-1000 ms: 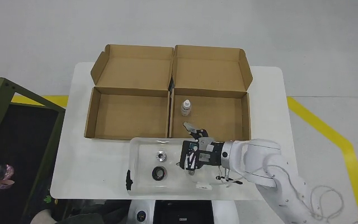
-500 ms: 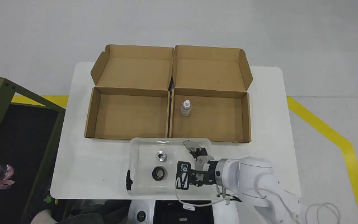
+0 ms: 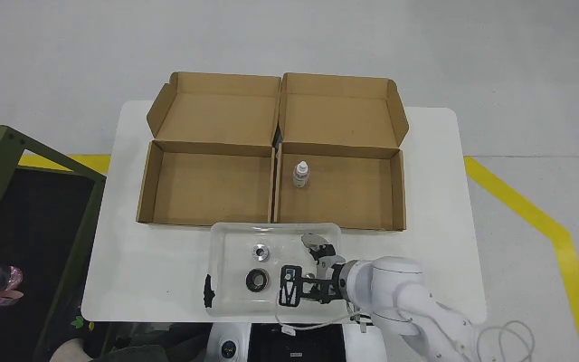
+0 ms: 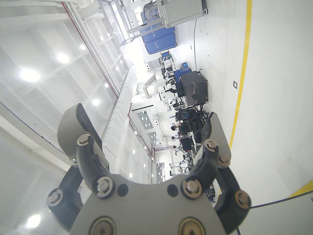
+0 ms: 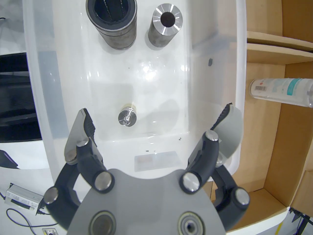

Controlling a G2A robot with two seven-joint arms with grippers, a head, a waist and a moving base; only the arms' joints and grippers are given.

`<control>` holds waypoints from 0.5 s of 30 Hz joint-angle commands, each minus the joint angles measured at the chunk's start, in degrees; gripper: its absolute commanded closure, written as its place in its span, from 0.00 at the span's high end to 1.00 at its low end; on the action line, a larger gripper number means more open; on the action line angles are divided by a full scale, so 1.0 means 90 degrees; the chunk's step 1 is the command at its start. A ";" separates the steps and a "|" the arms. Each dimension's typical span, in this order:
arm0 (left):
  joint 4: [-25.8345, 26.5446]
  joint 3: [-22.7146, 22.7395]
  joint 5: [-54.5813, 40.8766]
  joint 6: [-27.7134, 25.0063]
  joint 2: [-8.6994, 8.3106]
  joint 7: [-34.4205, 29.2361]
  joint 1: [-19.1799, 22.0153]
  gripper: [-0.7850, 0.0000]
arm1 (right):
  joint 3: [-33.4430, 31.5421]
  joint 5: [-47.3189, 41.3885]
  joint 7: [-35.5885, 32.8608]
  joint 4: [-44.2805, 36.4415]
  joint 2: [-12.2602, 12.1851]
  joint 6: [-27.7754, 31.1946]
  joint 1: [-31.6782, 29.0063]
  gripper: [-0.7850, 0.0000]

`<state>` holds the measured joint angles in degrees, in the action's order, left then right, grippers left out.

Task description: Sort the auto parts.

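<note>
A clear plastic bin (image 3: 226,237) at the table's front holds a dark linear bearing (image 3: 258,280) (image 5: 111,13) and a silver sleeve (image 3: 261,252) (image 5: 166,25), both upright. A small silver fitting (image 5: 127,117) stands on the bin floor. My right gripper (image 3: 303,265) (image 5: 156,121) hangs open over the bin, well above that fitting, which lies between the fingers but nearer one of them. A white bottle (image 3: 301,174) (image 5: 281,91) stands in the right cardboard box (image 3: 380,214). My left gripper (image 4: 146,123) is open, holds nothing and points up at the hall.
Two open cardboard boxes sit side by side behind the bin; the left box (image 3: 163,190) holds nothing. Their flaps stand up at the back. The bin's wall (image 5: 240,50) is close to one right finger. Bare white table lies on either side.
My right arm has drawn back toward the table's front edge, and its gripper has shifted nearer and slightly left over the bin. It has stayed open.
</note>
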<state>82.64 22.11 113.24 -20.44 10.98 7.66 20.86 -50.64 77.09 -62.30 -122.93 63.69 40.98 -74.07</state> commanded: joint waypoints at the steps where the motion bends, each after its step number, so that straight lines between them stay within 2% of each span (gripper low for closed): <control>1: 0.0000 0.0000 0.0000 0.0000 0.0000 0.0000 0.0000 1.00 | 0.0068 -0.0012 -0.0122 0.0062 0.0010 -0.0040 0.0063 1.00; 9: 0.0000 0.0000 0.0000 0.0000 0.0000 0.0000 0.0000 1.00 | 0.0352 -0.0060 -0.0290 0.0386 0.0027 -0.0179 0.0291 0.99; 15: 0.0000 0.0000 0.0000 0.0000 0.0000 0.0000 0.0000 1.00 | 0.0552 -0.0101 -0.0371 0.0544 0.0016 -0.0260 0.0402 0.91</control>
<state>82.64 22.11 113.24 -20.44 10.98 7.66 20.86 -45.96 76.20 -65.50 -118.14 63.85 38.78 -70.56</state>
